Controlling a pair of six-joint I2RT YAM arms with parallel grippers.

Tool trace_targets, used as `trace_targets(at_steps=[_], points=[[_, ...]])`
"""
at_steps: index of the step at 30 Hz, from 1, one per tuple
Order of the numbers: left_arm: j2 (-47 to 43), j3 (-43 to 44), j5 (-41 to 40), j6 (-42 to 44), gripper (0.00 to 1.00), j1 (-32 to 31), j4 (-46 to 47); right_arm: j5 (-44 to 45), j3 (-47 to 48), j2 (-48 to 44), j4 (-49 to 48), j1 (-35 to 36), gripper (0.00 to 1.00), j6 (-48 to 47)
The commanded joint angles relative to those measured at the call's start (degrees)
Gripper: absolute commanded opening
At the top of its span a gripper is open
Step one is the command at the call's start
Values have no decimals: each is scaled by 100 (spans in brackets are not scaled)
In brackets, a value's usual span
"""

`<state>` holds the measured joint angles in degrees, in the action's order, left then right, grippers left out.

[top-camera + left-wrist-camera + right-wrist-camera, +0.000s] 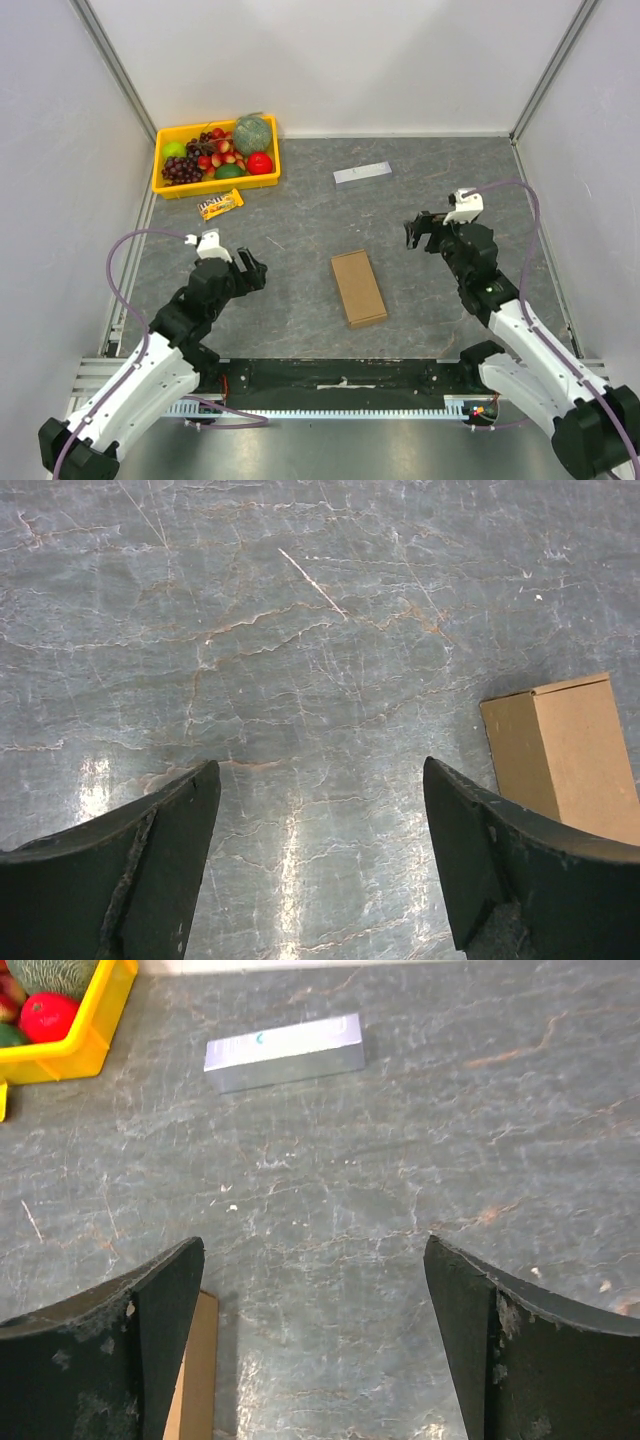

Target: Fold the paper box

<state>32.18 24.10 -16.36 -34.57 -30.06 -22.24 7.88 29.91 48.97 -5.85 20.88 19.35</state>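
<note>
The paper box (358,288) is a small brown cardboard rectangle lying flat mid-table between the two arms. The left wrist view catches it at the right edge (562,755); the right wrist view shows only a sliver of the box (198,1375) at lower left. My left gripper (252,271) hovers to the box's left, open, with bare table between its fingers (160,865). My right gripper (420,232) is up and to the right of the box, open wide and holding nothing, its fingers (500,1345) over bare table.
A yellow tray (166,184) of plastic fruit sits at the back left, with a small snack packet (220,204) just in front of it. A grey-white flat strip (362,172) (284,1052) lies at the back centre. Walls enclose the table on three sides.
</note>
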Motion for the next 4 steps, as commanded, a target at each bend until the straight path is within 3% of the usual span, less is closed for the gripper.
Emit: trace_targets(at_steps=[1,4], points=[[-37,156,-95,20,86,18,18,302,-143,-291,-128,-23,98,-292],[-80,253,-236,-6,87,27,-87,354,-223,-274,-127,-49,98,-309]])
